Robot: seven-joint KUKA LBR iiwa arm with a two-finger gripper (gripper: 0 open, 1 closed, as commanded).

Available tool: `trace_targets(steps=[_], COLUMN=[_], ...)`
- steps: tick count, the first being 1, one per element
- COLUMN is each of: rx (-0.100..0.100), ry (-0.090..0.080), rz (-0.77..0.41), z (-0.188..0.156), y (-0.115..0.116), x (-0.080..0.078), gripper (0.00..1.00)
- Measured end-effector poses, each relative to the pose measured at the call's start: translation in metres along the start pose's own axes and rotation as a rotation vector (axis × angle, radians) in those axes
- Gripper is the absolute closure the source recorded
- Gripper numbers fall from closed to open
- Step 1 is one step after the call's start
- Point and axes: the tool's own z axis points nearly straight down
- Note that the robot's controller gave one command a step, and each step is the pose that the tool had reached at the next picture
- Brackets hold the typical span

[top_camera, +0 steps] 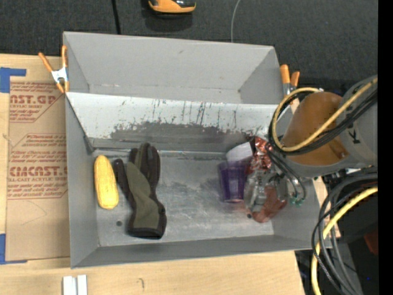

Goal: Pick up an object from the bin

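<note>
Crowding purple cup (232, 183), gripper (261, 192) half-hidden.

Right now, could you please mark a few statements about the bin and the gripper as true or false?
1. The yellow corn cob lies at the bin's left end. True.
2. The purple cup stands beside the corn cob. False: it is at the right end, next to the gripper.
3. The dark glove lies just right of the corn cob. True.
4. The gripper is over the dark glove. False: it is at the right end, by the purple cup and a reddish-brown thing.
</note>
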Motion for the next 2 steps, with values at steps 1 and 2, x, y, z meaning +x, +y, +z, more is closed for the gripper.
trace_targets(steps=[1, 2], rx=[0.000, 0.001], ry=[0.002, -0.001], rz=[-0.023, -0.024], z=[-0.1392, -0.1436], y=[-0.0243, -0.0271], x=[0.0020, 0.0019], gripper=[0.00, 0.00])
